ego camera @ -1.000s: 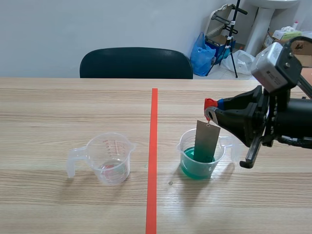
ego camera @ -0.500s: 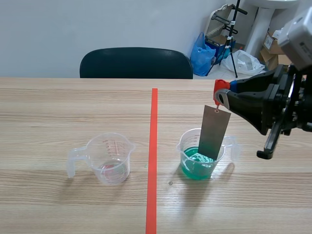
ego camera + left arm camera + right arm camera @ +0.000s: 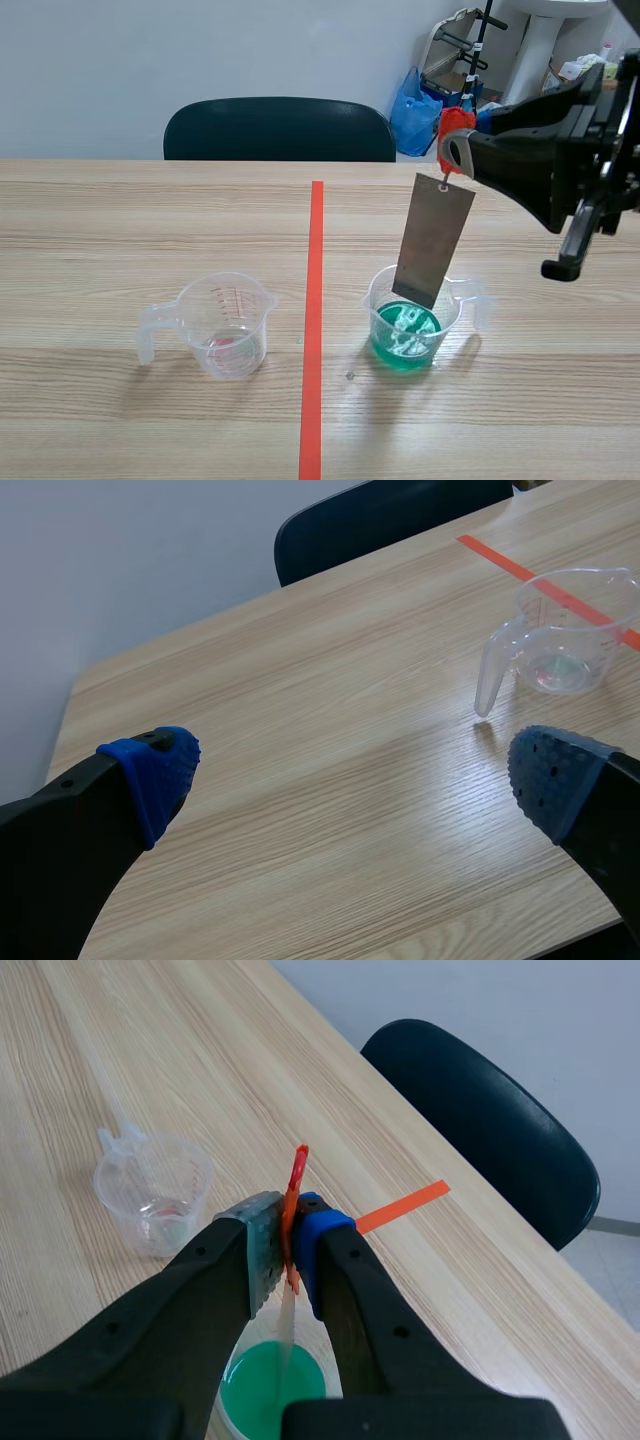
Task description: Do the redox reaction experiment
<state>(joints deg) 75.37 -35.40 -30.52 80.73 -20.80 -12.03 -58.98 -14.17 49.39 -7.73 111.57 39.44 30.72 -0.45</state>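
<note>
Now higher, right gripper [image 3: 288,1250] clamping red clip [image 3: 457,122], metal plate [image 3: 433,240] nearly out of green beaker [image 3: 380,345], left gripper [image 3: 355,775] spread.

Bright, even room light; a pale sheen lies on the table [image 3: 300,680] ahead of the left gripper [image 3: 357,775]; faint shadows hug the clear cup [image 3: 565,610] beyond it.
</note>
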